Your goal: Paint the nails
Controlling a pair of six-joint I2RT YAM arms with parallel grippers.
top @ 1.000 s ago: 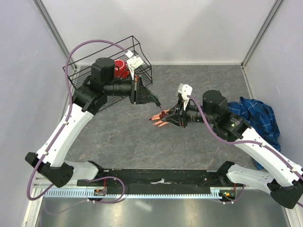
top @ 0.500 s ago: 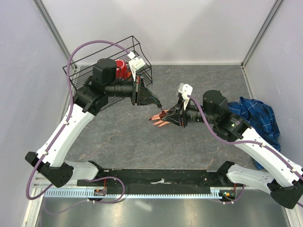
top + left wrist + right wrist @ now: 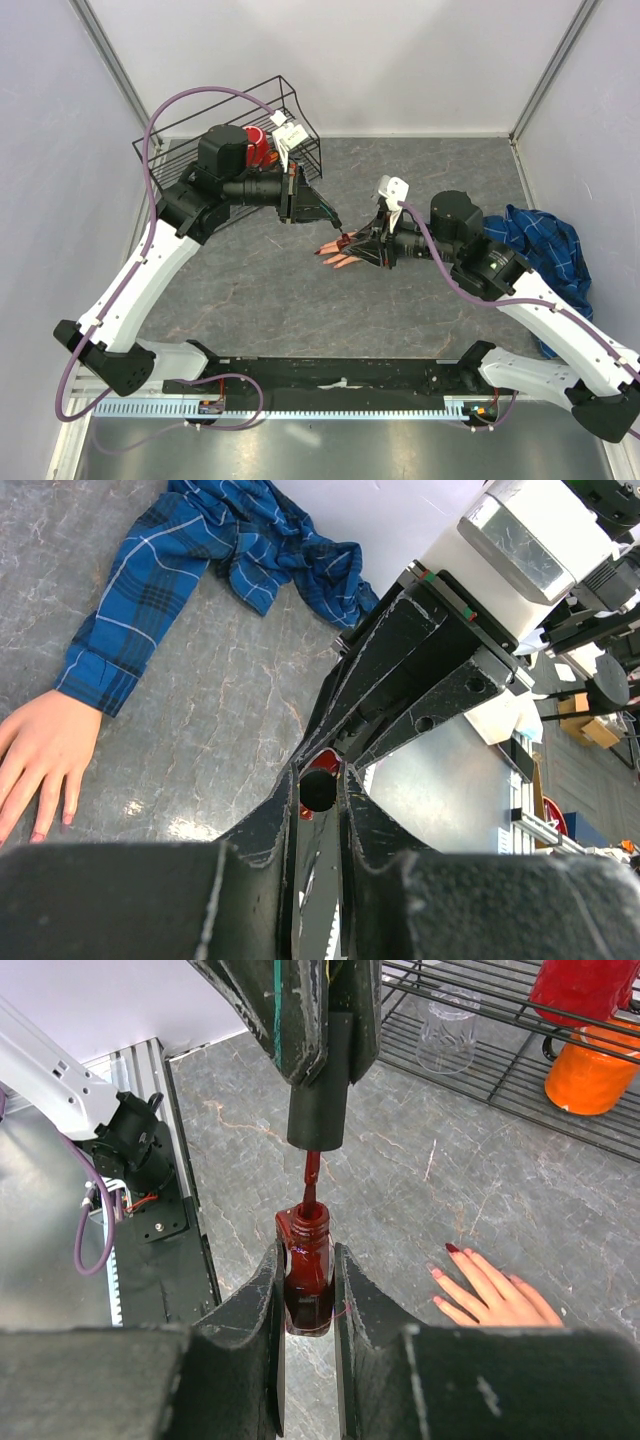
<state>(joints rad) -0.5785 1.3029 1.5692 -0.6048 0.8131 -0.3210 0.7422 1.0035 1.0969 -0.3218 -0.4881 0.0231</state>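
Two tools clamped: right tool (image 3: 307, 1260) on polish bottle (image 3: 306, 1300), left tool (image 3: 325, 1060) on brush cap (image 3: 318, 1110).

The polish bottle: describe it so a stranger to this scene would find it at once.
Start at the grey table and find the fake hand near its middle. Just beside it the right gripper clamps a small glass polish bottle. It is dark red and open-necked, with a brush standing in its neck.

Fake hand (image 3: 336, 256) lies mid-table (image 3: 250, 290); basket (image 3: 310, 150) far left; shirt (image 3: 545, 245) right; polish bottle (image 3: 308, 1270) just beside hand.
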